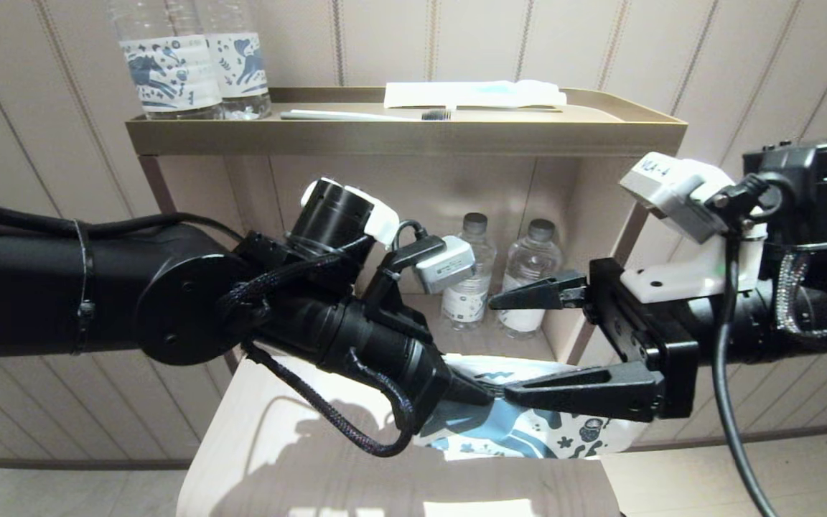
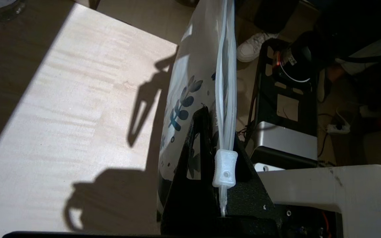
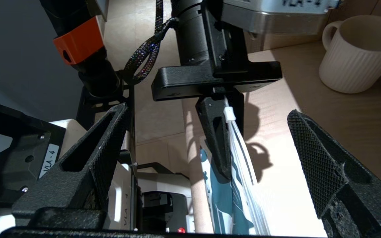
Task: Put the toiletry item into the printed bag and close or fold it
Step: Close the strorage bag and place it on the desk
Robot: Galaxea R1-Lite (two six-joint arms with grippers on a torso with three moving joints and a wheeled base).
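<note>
The printed bag [image 1: 528,431] is held up on edge above the light wooden table [image 1: 277,445], its zip edge running away from my left gripper [image 1: 489,391]. That gripper is shut on the bag's zip edge, right at the small white slider [image 2: 225,168]. The blue print shows on the bag's side [image 2: 180,109] and again in the right wrist view [image 3: 240,185]. My right gripper [image 1: 505,347] faces the left one, open wide, one finger above the bag and one level with its top edge, touching nothing. The white comb is out of view.
The shelf's top tray [image 1: 622,115] holds a thin toothbrush [image 1: 363,115], a white-and-blue packet [image 1: 474,93] and two horse-label bottles [image 1: 194,68]. Two small bottles [image 1: 471,273] stand in the niche behind the grippers. A ribbed white mug [image 3: 359,56] sits there too.
</note>
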